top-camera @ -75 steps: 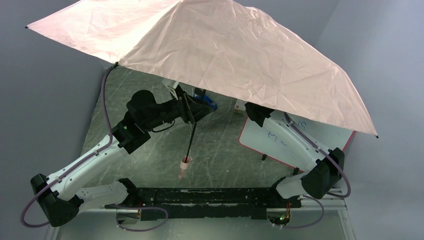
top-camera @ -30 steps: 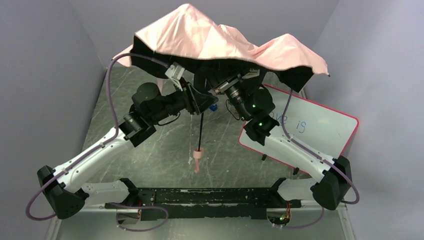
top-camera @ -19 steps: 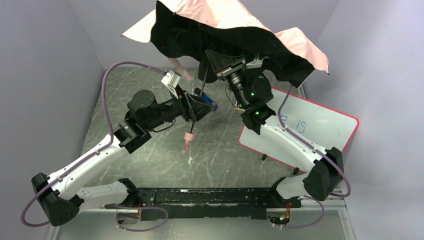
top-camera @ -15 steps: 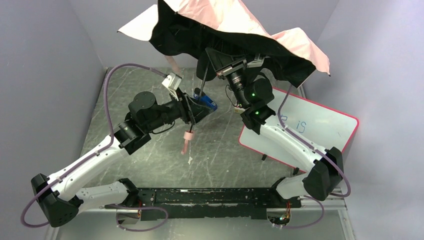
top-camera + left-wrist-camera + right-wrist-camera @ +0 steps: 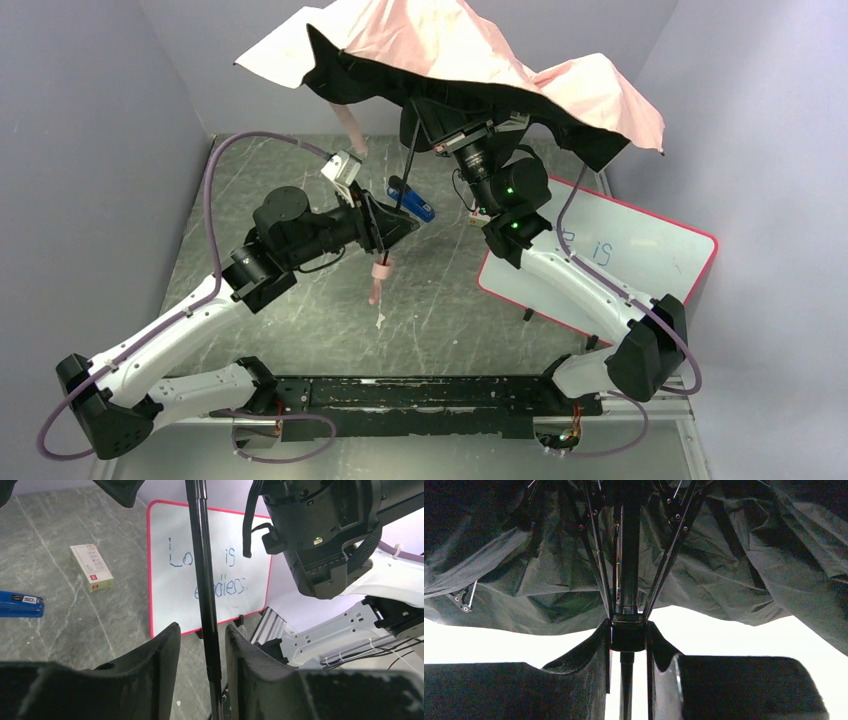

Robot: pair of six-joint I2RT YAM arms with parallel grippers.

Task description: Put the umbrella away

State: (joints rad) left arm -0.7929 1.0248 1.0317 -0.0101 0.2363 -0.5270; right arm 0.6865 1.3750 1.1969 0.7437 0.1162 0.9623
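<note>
the left gripper [image 5: 201,626] is spread around the umbrella [image 5: 450,45] pole [image 5: 200,555], not squeezing it. the right gripper [image 5: 628,629] pinches the black collar [image 5: 626,636] under the ribs [image 5: 674,535]. only the top view shows the pink cloth [image 5: 590,90], half folded, held up above the 2 grippers.

Soft, even light fills the overhead view. The pale pink outer fabric of the folding umbrella [image 5: 470,40] is bright, while its black lining reads as a flat dark mass. The scratched grey-green tabletop [image 5: 440,300] carries a dull sheen and only faint shadows.

From the left wrist, the red-framed whiteboard [image 5: 170,530] is crisp and bright. The black fingers [image 5: 145,675] of the left gripper [image 5: 201,627] are soft, being close to the lens.

The right wrist view is strongly backlit. The background burns out to white, the lining is dim, and the right gripper [image 5: 628,630] is nearly a silhouette.
</note>
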